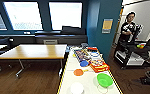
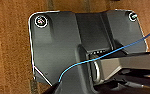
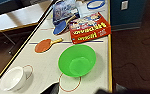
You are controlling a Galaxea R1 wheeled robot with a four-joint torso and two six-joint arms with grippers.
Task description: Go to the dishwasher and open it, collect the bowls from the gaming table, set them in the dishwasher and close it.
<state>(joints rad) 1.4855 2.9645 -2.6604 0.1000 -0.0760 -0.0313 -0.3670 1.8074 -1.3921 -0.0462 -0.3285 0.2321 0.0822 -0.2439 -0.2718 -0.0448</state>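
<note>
One green bowl sat on the white table just ahead of my right gripper, a white bowl beside it and paddles and a red box beyond. I could not tell either gripper's finger state.

An office break or games room: dark teal walls with wide windows, brown floor, a wood-topped table on the left, and a long white yellow-edged tabletop carrying a red board-game box, orange and blue paddles and a lime green bowl.
</note>
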